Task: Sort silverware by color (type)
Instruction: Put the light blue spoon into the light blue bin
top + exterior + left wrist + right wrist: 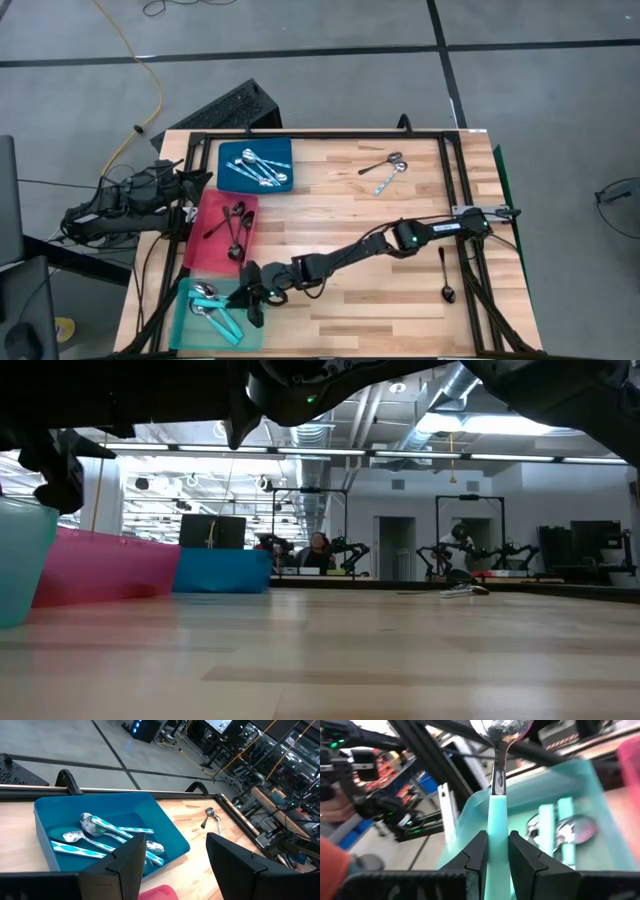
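My right gripper (246, 297) reaches across the table to the near left corner and is shut on a spoon with a turquoise handle (497, 815). It hovers over the right side of the teal tray (185, 330), where more turquoise-handled spoons (212, 308) lie flat. The red tray (205, 255) holds black spoons (234, 228). The blue tray (45, 815) holds silver spoons with striped handles (107, 832). My left gripper (175, 865) waits open beyond the table's left edge, facing the blue tray. My right gripper pinches the spoon's turquoise handle (497, 837) between its two fingers. The fingers come nearly level from the table's right and lie along the spoon. The silver bowl (502, 727) sticks out past the fingertips. The spoon is lifted clear above the teal tray.
Two loose spoons (387, 172) lie at the far middle of the table, and a black spoon (447, 283) lies near the right edge. A black frame (452, 170) runs round the tabletop. Bare wood spreads across the middle (340, 215).
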`<act>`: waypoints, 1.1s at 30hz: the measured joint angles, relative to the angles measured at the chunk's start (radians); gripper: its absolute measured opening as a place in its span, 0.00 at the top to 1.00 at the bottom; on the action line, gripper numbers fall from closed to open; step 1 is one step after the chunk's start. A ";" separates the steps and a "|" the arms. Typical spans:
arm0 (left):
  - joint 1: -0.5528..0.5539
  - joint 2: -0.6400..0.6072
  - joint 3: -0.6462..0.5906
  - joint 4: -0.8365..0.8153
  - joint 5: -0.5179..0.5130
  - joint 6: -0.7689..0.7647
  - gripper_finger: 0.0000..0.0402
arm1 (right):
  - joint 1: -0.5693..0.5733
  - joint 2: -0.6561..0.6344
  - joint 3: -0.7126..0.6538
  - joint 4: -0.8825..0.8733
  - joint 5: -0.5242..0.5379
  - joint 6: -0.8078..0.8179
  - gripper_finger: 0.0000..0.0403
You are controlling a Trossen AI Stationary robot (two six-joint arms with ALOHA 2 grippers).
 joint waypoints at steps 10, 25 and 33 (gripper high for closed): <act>0.000 0.000 0.000 0.000 0.000 0.000 0.52 | -0.022 0.000 0.000 -0.002 -0.115 0.093 0.79; 0.000 0.000 0.000 0.000 0.000 0.000 0.52 | -0.029 -0.001 0.000 0.001 -0.248 0.197 0.79; 0.000 0.000 0.000 0.000 0.000 0.000 0.52 | -0.033 -0.001 0.000 0.024 -0.217 0.204 0.79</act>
